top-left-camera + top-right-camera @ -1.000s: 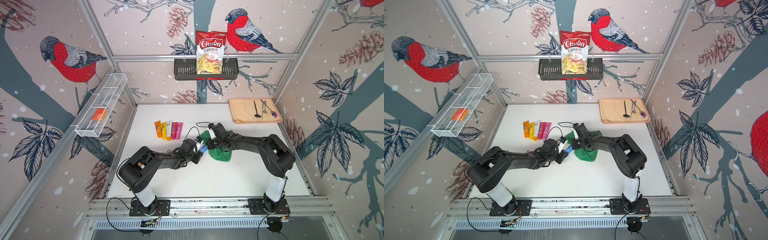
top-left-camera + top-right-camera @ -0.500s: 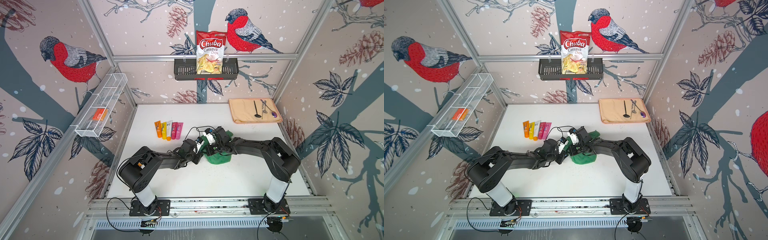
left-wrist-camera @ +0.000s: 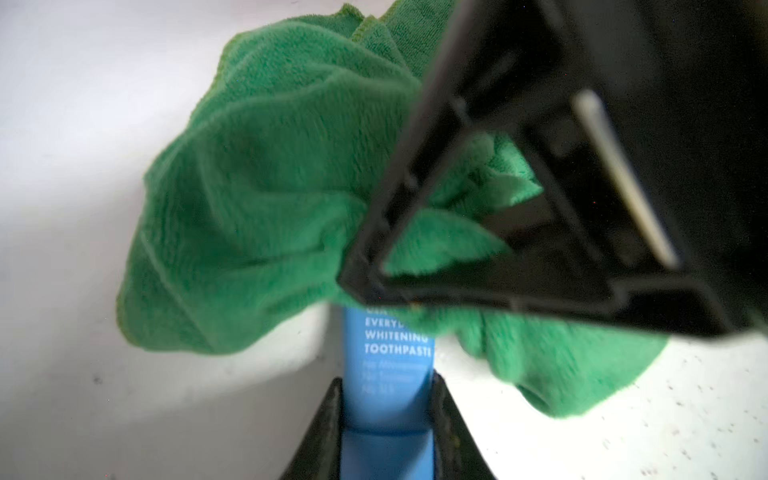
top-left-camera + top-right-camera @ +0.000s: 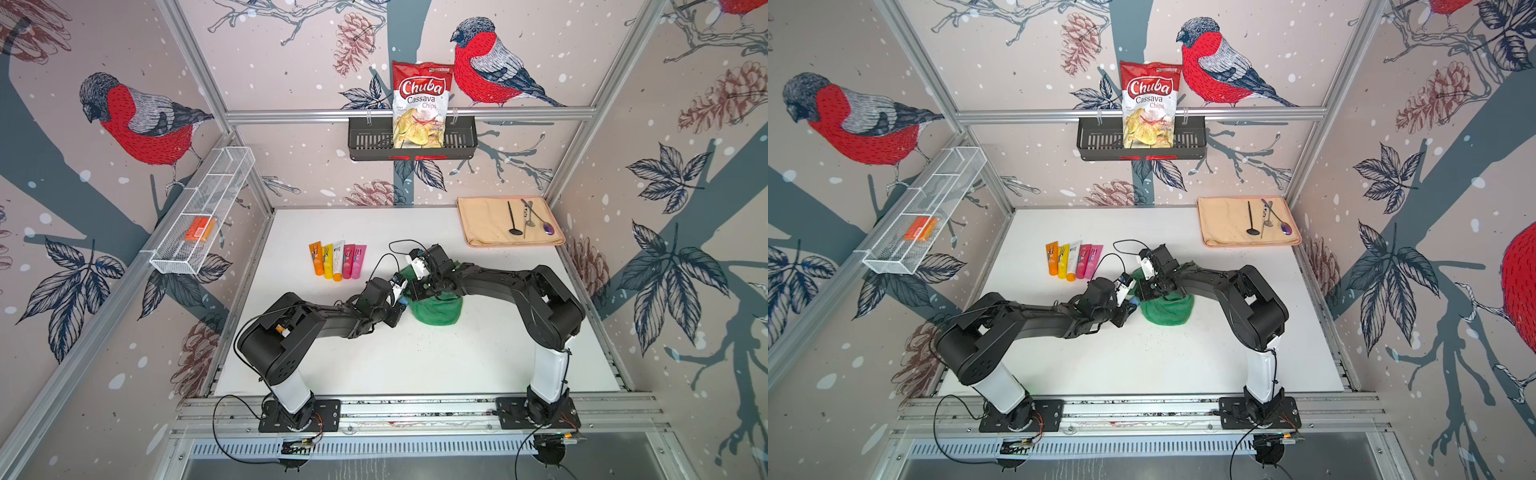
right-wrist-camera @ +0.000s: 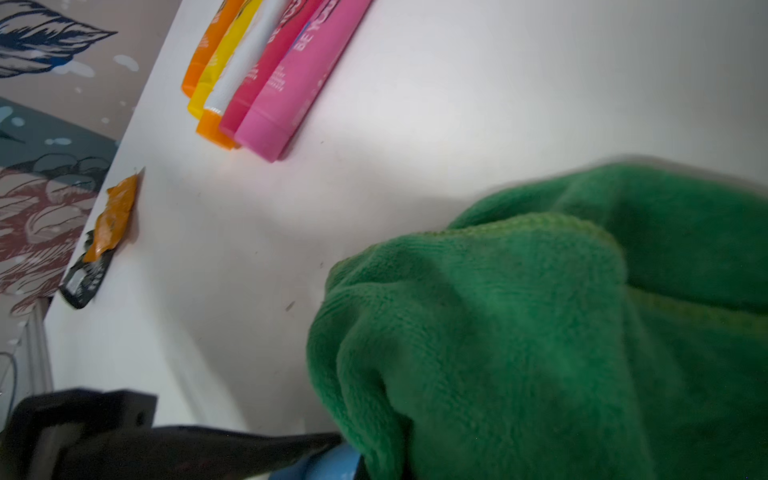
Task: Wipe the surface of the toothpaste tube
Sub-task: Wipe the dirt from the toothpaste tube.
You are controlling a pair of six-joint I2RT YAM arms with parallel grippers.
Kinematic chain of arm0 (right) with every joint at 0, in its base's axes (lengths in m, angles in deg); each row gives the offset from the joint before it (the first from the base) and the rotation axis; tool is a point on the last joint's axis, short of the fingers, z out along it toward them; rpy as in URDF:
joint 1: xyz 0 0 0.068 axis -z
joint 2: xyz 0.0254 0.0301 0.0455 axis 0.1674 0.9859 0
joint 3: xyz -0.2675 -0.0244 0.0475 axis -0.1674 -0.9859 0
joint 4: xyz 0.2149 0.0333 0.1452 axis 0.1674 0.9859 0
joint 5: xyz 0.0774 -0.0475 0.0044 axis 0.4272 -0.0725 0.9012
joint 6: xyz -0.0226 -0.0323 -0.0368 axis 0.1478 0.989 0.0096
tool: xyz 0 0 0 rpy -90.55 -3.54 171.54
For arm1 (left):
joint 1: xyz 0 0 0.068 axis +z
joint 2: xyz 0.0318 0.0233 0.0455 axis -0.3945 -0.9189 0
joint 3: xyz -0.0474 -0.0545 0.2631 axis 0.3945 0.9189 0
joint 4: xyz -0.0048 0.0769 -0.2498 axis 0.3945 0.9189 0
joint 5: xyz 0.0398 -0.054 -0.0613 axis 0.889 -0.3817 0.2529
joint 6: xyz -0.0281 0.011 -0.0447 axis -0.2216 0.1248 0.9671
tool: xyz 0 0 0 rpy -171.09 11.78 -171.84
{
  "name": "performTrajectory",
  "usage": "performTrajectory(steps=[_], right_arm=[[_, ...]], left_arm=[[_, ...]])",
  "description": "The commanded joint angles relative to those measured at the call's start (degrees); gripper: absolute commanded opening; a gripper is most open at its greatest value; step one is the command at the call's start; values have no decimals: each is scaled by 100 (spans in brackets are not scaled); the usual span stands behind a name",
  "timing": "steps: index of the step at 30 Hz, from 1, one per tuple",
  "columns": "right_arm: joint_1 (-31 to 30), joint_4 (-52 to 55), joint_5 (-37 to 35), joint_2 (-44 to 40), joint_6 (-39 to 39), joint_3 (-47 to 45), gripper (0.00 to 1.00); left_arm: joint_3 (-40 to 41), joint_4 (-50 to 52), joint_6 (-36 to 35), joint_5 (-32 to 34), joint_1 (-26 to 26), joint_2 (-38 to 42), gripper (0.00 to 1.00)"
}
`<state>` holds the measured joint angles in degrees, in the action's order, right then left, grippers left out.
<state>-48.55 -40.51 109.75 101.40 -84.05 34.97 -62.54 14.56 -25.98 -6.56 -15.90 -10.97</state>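
**Grip.** The left gripper [image 3: 388, 395] is narrowly closed on the blue toothpaste tube [image 3: 388, 370], with 1 finger on each side of its body. The right gripper [image 3: 359, 286] is fully closed on a bunch of the green cloth [image 3: 266, 199].

**Location.** In both top views the 2 grippers meet at the centre of the frame, above the white table [image 4: 415, 365]. The cloth [image 4: 436, 311] sits just right of centre.

**Progress.** The wipe appears to be under way. The cloth covers the tube's far end, while the printed stretch next to the left fingers is bare. How much has been cleaned cannot be told. That bare stretch and the underside probably remain.

**Views.** Only the left wrist view shows the tube's lettering and the cloth lying on it. In the top views the tube is almost hidden. The top views alone show both arms. The right wrist view shows 5 spare tubes [image 5: 266, 75] and a crumpled orange packet [image 5: 112, 220] at the table edge.
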Motion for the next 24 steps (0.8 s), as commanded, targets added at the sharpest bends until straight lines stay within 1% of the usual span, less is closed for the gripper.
performTrajectory(steps=[1,4,6,11,17,21,24], right_arm=[[236,956,-1854,64,194,-23,0],[304,850,-1707,-246,195,-88,0],[276,769,-1460,-446,216,-89,0],[23,388,-389,-867,206,-196,0],[-208,-103,537,-1137,81,-494,0],[-237,-273,653,-989,30,-640,0],[-263,-313,726,-702,19,-613,0]], left_arm=[[0,-162,-30,-138,2,17,8],[-3,-160,-32,-147,2,9,8],[3,-160,-29,-148,2,4,8],[-4,-162,-29,-142,2,4,7],[2,-160,-29,-146,2,5,7],[0,-161,-25,-148,2,9,7],[3,-160,-29,-152,2,11,7]])
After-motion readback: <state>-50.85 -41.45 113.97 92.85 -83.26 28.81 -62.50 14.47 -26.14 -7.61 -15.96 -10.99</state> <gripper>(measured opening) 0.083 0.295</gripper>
